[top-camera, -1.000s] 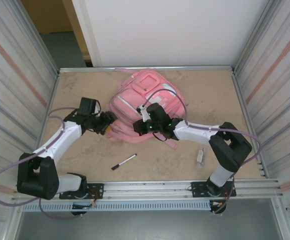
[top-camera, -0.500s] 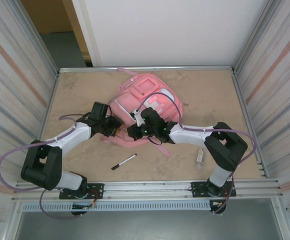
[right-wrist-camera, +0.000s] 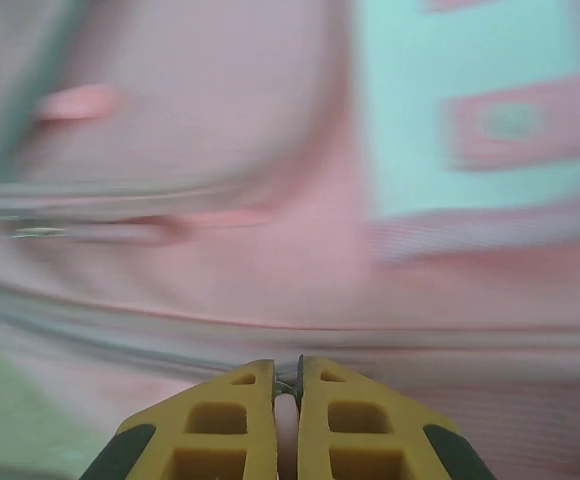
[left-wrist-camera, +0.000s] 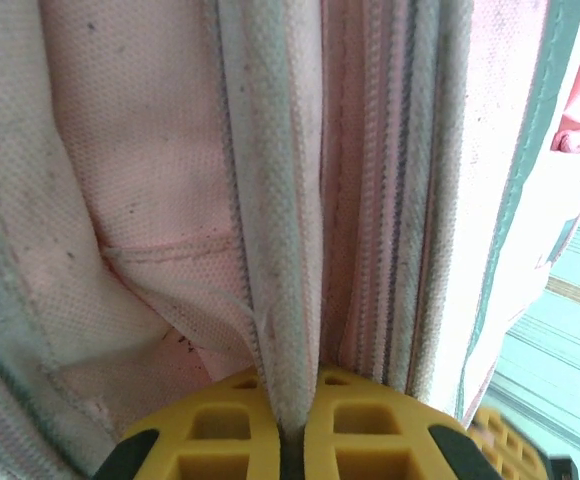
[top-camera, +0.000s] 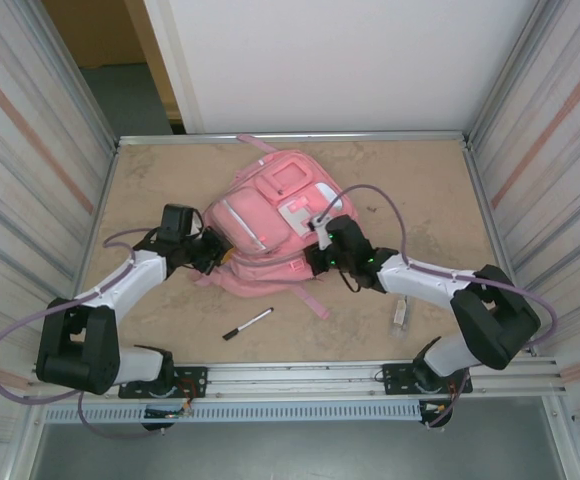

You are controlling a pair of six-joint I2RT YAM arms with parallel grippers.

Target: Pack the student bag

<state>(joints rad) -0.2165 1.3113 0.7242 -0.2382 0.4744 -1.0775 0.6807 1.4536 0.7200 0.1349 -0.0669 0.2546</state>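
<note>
Student bag point(top-camera: 270, 225), from above: lies flat on the table point(top-camera: 160, 170), around the middle and toward the far side. It is pink with pale patches, and its front pockets face up.
Left gripper point(top-camera: 213, 251), from above: at the left edge of the student bag, right against the fabric.
Right gripper point(top-camera: 317, 262), from above: at the bag's near right edge, also against the fabric.
Pen point(top-camera: 247, 323), from above: black and white, lying on the table on the near side of the bag, apart from it.
Small clear item point(top-camera: 400, 312), from above: on the table off to the right, beside the right arm; too small to tell what it is.
Left wrist, student bag point(left-wrist-camera: 140, 200): pink weave and pale seams seen up close.
Left wrist, left gripper point(left-wrist-camera: 292, 405): yellow fingers point(left-wrist-camera: 220, 430) clenched on a pale ridge of the bag's seam, which runs up from between them.
Right wrist, student bag point(right-wrist-camera: 270, 200): blurred pink, with a pale patch at the upper right.
Right wrist, right gripper point(right-wrist-camera: 286, 390): yellow fingers point(right-wrist-camera: 210, 420) pressed together with a thin pink sliver of the bag pinched between them; blur hides the detail.
</note>
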